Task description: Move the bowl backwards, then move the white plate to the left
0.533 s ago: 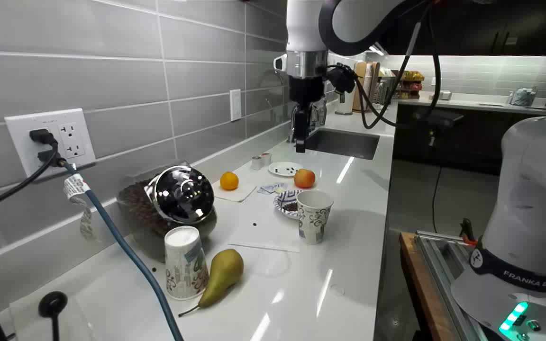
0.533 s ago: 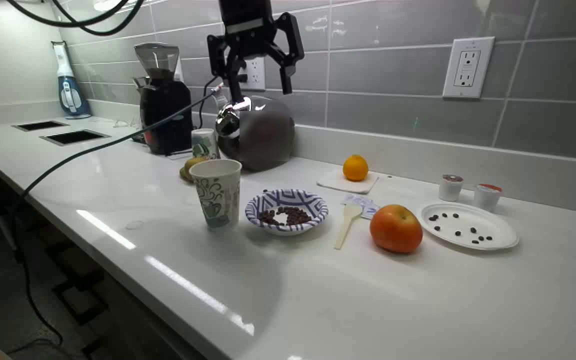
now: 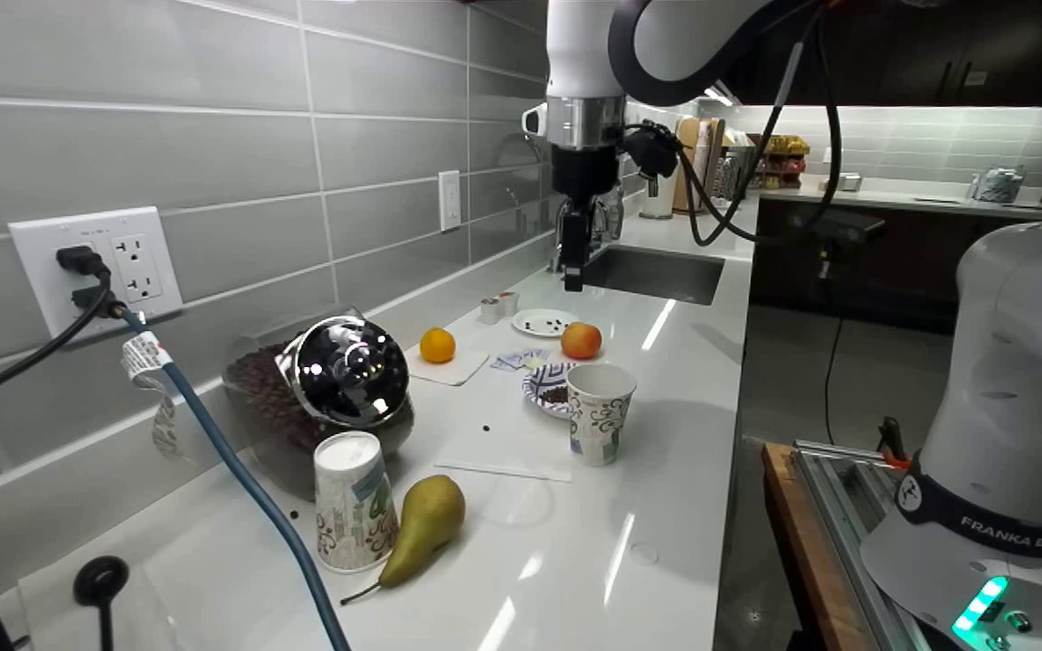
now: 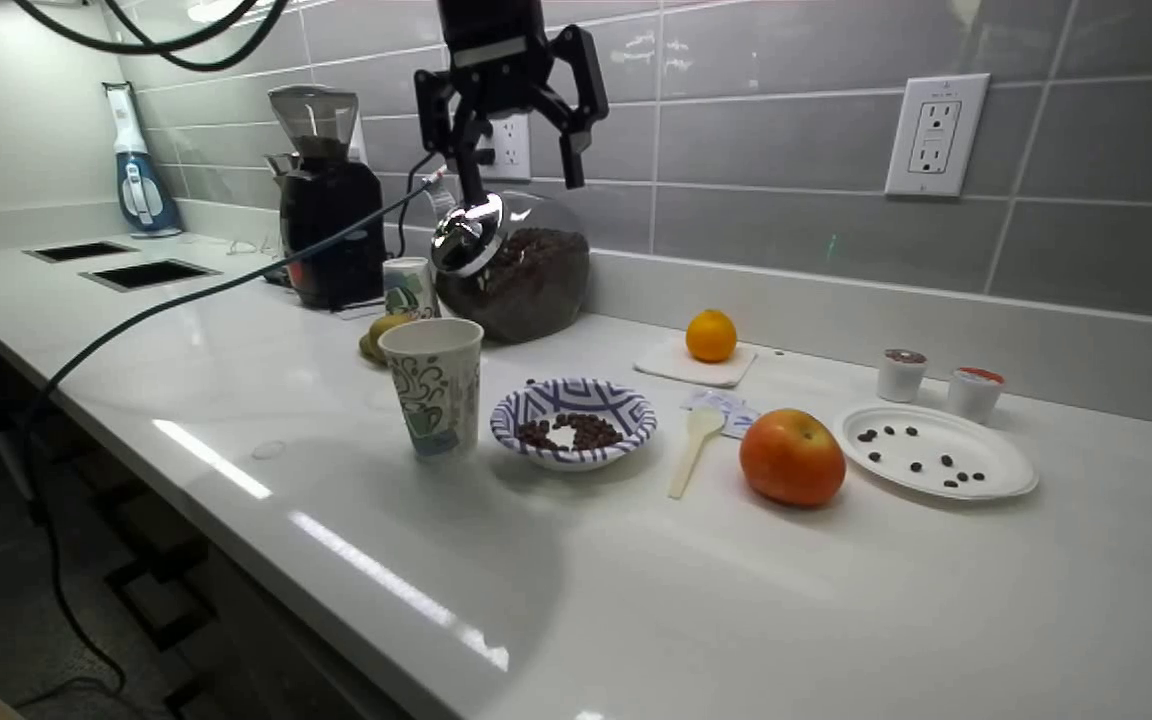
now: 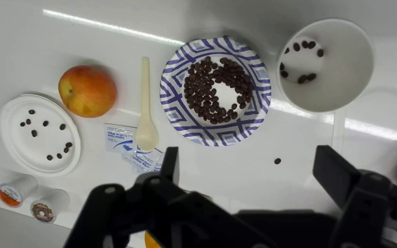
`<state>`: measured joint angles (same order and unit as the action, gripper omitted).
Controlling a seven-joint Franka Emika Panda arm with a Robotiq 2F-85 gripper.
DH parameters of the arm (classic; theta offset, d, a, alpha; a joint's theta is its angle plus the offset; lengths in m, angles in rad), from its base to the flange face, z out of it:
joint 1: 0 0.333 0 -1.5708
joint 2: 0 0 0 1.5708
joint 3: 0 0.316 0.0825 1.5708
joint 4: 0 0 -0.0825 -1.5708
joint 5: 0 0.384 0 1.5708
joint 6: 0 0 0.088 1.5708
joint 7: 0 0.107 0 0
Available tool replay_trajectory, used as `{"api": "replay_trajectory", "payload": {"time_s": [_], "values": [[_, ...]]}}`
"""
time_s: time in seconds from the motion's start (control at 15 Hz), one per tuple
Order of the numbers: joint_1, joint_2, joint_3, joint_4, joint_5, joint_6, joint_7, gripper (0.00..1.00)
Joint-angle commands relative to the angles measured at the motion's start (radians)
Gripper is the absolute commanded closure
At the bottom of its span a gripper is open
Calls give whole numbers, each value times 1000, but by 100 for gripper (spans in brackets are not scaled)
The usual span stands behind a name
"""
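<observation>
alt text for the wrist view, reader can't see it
A patterned bowl of dark beans sits between a pale spoon and a paper cup. An apple and a white plate lie left of the spoon; an open, empty gripper shows at the bottom.

The white arm [image 3: 580, 54] has a silver collar [image 3: 584, 123], black hand [image 4: 524, 194] and black cables [image 3: 835, 127].

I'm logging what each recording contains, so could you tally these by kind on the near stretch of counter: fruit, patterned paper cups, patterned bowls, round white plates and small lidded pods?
Fruit (orange, apple, pear): 3
Patterned paper cups: 2
Patterned bowl: 1
Round white plate: 1
Small lidded pods: 2
Total: 9
</observation>
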<state>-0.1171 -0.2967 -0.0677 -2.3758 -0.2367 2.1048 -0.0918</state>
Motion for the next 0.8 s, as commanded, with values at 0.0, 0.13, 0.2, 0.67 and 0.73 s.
{"api": "replay_trajectory", "payload": {"time_s": [0.0,0.13,0.2,0.67,0.73], "values": [[7,0,-6,2,-2,-2,2,0],[10,3,-10,-4,-7,19,-22,0],[15,-2,-22,-20,6,72,-54,0],[10,66,-88,-42,250,263,50,0],[9,92,-91,-38,287,279,70,0]]}}
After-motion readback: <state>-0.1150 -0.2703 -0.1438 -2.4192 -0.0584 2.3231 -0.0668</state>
